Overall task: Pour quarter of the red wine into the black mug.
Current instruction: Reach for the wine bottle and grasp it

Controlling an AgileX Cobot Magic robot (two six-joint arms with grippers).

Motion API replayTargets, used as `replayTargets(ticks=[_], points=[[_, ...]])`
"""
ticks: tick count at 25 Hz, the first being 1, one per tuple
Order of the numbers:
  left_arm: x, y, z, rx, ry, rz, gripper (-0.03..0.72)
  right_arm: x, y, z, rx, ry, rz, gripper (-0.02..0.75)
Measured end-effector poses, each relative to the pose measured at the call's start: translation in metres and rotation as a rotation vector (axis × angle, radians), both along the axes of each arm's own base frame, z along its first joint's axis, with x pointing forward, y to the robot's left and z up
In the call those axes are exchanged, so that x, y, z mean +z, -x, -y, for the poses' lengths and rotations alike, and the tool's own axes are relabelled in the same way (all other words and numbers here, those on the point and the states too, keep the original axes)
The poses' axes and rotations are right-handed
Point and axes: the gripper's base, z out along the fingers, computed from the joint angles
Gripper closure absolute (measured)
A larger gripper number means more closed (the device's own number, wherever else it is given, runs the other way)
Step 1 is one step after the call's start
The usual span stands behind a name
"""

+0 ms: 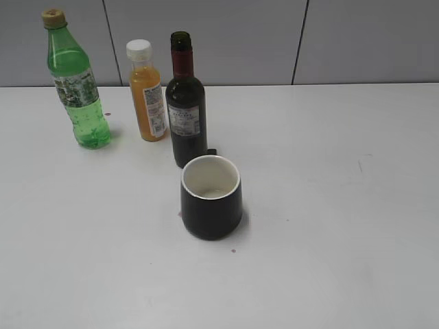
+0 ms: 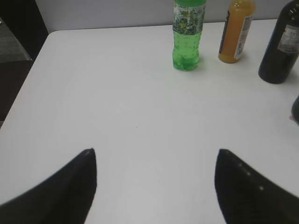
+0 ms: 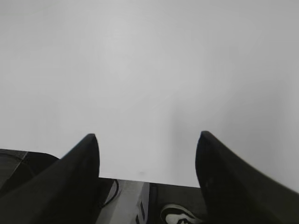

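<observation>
Both grippers spread, unladen, red wine just behind black mug

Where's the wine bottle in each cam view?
Exterior view: wine bottle stands upper left of centre, right behind the black mug.
Left wrist view: at the top right edge, cut off by the frame.
Right wrist view: not in it, only bare table.
Shared landmark: the orange juice bottle stands just left of it in both views.

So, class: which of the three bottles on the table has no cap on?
The dark wine bottle: its neck is open, while the green bottle and orange juice bottle are capped.
</observation>
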Motion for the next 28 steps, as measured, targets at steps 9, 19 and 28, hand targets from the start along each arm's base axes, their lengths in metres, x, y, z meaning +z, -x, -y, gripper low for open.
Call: replayTargets(ticks=[9,19,28], points=[[0.000,0.000,0.000,0.000,0.000,0.000,0.101,-0.014,0.061,0.000,-0.002,0.001,0.144,0.245],[0.000,0.000,0.000,0.000,0.000,0.000,0.101,0.010,0.104,0.000,-0.002,0.002,0.482,0.245],[0.000,0.000,0.000,0.000,0.000,0.000,0.101,0.020,0.148,-0.001,-0.001,0.004,0.791,0.245]])
